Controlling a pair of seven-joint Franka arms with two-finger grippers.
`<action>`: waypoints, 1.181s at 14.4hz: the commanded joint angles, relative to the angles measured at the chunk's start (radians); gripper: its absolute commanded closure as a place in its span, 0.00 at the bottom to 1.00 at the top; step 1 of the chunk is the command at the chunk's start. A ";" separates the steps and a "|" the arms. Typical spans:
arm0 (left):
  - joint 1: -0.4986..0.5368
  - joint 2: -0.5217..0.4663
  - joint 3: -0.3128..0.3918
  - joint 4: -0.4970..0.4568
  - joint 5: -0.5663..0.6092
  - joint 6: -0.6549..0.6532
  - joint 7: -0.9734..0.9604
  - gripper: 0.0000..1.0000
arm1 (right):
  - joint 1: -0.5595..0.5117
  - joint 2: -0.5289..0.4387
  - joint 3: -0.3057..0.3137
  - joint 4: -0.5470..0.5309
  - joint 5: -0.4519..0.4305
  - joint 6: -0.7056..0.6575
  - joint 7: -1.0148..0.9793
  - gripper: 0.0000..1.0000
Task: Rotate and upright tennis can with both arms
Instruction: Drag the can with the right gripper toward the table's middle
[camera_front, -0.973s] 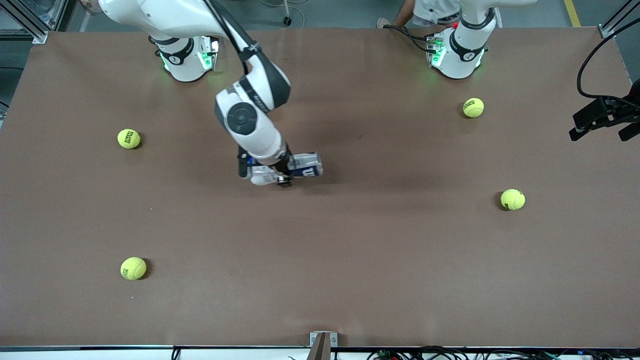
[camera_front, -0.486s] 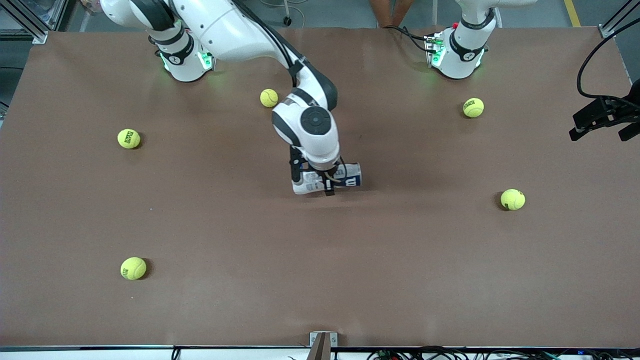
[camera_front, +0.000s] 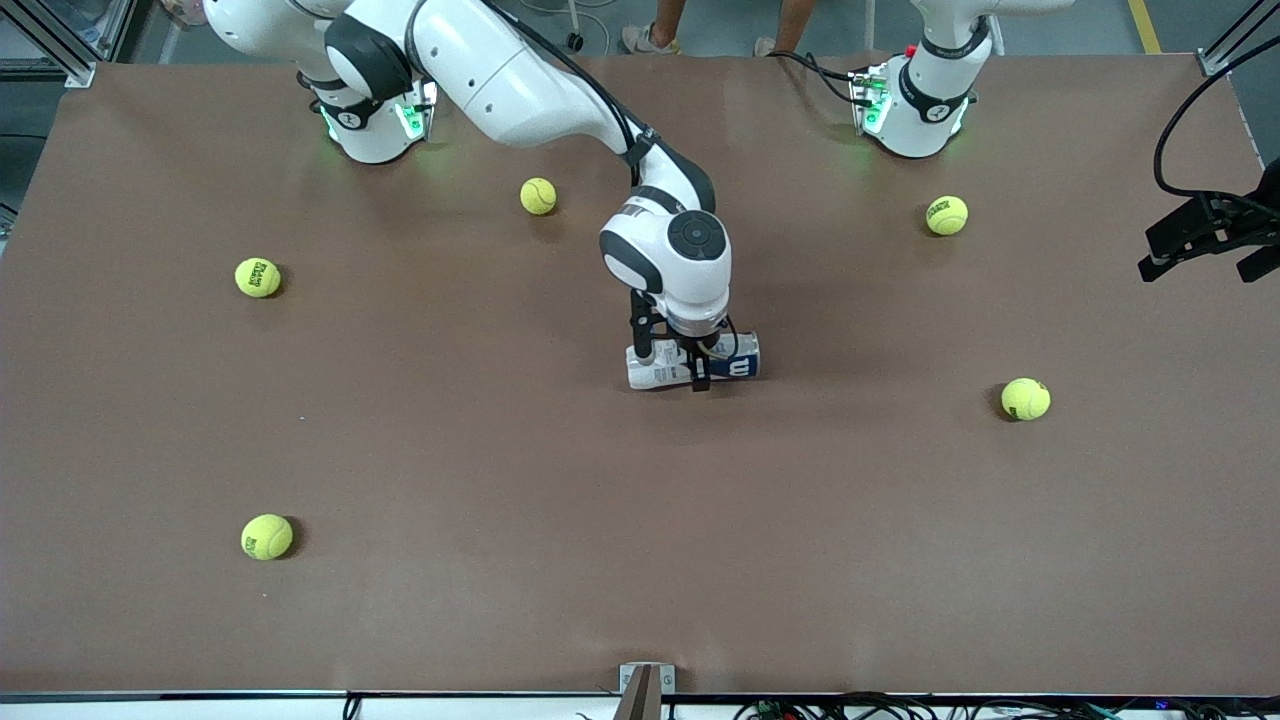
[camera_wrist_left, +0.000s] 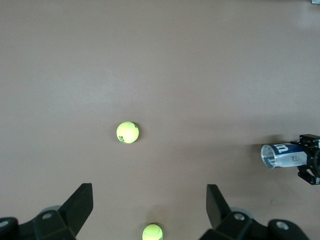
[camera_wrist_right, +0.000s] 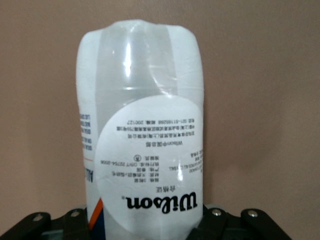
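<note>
The tennis can (camera_front: 650, 370) lies on its side at the table's middle, its navy end toward the left arm's end. My right gripper (camera_front: 696, 368) reaches down from above and is shut across the can's middle. In the right wrist view the can's (camera_wrist_right: 142, 125) white Wilson label fills the frame between the right gripper's (camera_wrist_right: 145, 227) fingers. I cannot tell if the can touches the table. My left gripper (camera_front: 1200, 235) waits high over the left arm's end of the table. In its wrist view it (camera_wrist_left: 150, 190) is open and empty, and the can (camera_wrist_left: 280, 155) shows far off.
Several yellow-green tennis balls lie scattered. One (camera_front: 538, 195) is near the right arm's base and one (camera_front: 946, 215) near the left arm's base. One (camera_front: 1025, 398) is toward the left arm's end. Two (camera_front: 258, 277) (camera_front: 267, 536) are toward the right arm's end.
My right arm has carried the can sideways toward the left arm's end of the table, still on its side. A ball near the right arm's base has come into sight. The left gripper has not moved.
</note>
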 joint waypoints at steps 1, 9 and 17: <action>0.001 -0.012 -0.001 -0.003 0.012 -0.001 0.010 0.00 | 0.029 0.035 -0.014 0.058 -0.024 -0.010 0.029 0.29; 0.001 -0.012 -0.001 -0.003 0.013 -0.001 0.009 0.00 | 0.038 0.043 -0.020 0.067 -0.030 -0.030 0.021 0.00; 0.000 -0.010 -0.001 -0.003 0.013 -0.001 0.001 0.00 | 0.025 -0.021 -0.010 0.150 -0.024 -0.236 0.015 0.00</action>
